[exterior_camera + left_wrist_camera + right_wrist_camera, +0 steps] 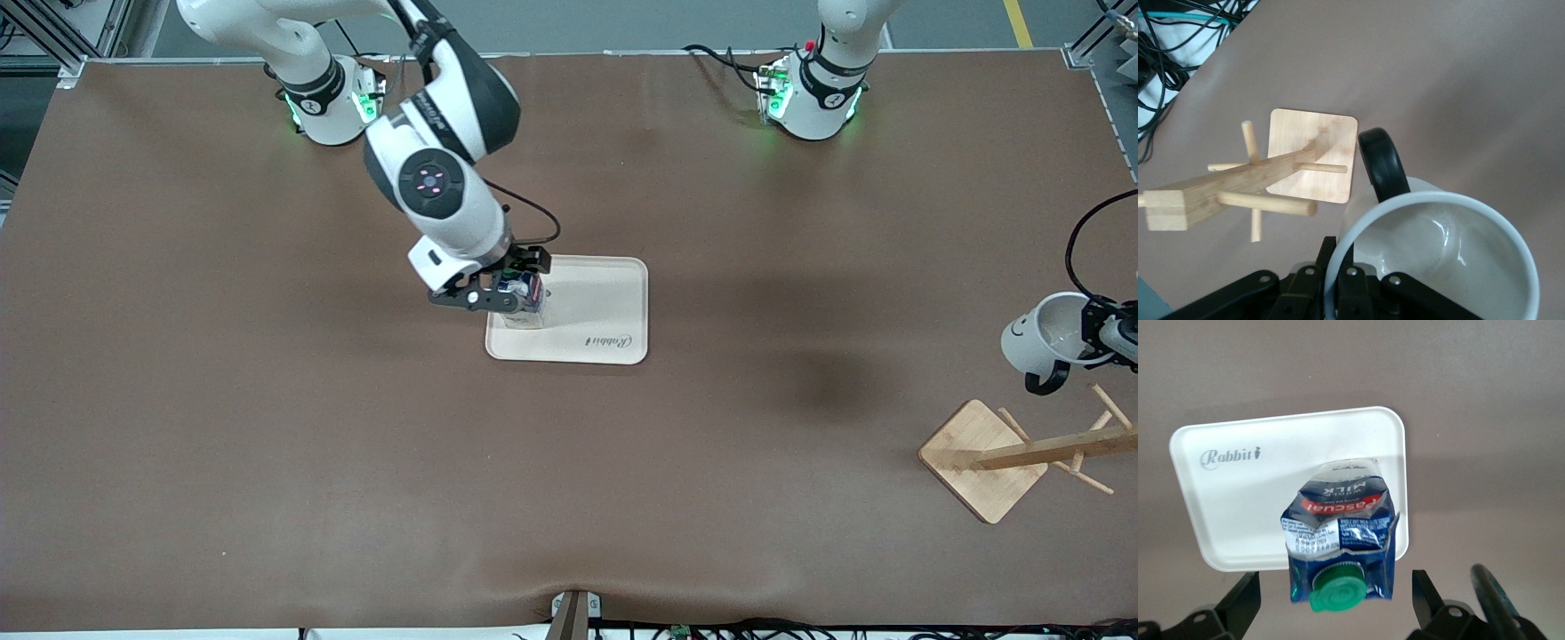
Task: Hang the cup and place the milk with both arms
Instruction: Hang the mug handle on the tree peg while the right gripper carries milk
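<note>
The milk (524,300), a blue carton with a green cap, stands upright on the white tray (605,311), at the tray's end toward the right arm. My right gripper (513,286) is open, with a finger on each side of the carton and clear of it; the right wrist view shows the milk (1341,520) between the spread fingers (1239,601). My left gripper (1095,333) is shut on the rim of the white cup (1038,340), holding it in the air beside the wooden rack (1031,449). In the left wrist view the cup (1438,260) tilts, its black handle (1381,163) toward the rack's pegs (1265,200).
The rack's square bamboo base (973,462) sits near the left arm's end of the table, with its post standing upright and pegs sticking out from it. The tray (1238,500) carries a "Rabbit" print. Cables hang off the table edge (1165,60).
</note>
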{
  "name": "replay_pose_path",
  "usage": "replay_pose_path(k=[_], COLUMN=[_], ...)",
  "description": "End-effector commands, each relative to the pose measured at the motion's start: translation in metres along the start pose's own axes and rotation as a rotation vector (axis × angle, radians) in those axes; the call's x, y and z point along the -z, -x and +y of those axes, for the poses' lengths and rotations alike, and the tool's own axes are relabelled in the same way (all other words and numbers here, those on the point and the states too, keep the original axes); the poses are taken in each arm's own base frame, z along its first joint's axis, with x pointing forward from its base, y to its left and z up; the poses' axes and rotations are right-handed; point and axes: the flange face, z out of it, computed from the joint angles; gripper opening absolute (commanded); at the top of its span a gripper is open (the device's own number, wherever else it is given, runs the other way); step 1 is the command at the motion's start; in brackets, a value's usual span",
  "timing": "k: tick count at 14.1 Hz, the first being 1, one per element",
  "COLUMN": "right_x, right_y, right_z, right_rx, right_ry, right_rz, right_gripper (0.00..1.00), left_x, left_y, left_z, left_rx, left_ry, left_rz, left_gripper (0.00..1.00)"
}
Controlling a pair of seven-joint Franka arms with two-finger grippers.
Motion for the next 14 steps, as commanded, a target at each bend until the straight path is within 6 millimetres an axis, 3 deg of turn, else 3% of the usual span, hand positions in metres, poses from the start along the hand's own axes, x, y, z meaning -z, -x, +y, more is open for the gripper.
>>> replay_pose_path(k=[1,3,6,7,9,10,12,14], right_x=[-0.005,-0.019,-0.02,-0.024,-0.025,-0.025,-0.017,0.02], right_y=[-0.003,-0.004,-0.004,-0.004,-0.004,-0.003,-0.006,-0.014], right_z=[0.004,0.002,-0.004,-0.003,-0.003,-0.003,-0.002,0.004], right_rx=[-0.018,-0.02,-0.033,-0.035,-0.058,-0.112,-0.233,-0.356], right_ry=[0.041,0.054,0.033,0.041,0.044,0.044,0.034,0.032], right_rz=[0.025,0.025,0.053,0.046,0.044,0.041,0.048,0.049], right_gripper=[1.0,1.0,1.0,0.82,0.2,0.0,0.0,0.0], left_x=[0.002,0.006,0.002,0.002,0.0,-0.001,-0.001,-0.004], left_y=[0.006,0.005,0.008,0.014,0.019,0.024,0.025,0.034], left_z=[-0.016,-0.019,-0.028,-0.035,-0.04,-0.043,-0.044,-0.05], left_rx=[-0.043,-0.045,-0.071,-0.077,-0.087,-0.085,-0.102,-0.102], left_ry=[-0.015,-0.03,-0.03,-0.032,-0.028,-0.027,-0.029,-0.028], left_rz=[0.052,0.064,0.072,0.08,0.083,0.082,0.082,0.083], left_gripper=[0.0,0.0,0.0,0.0,0.0,0.0,0.0,0.0])
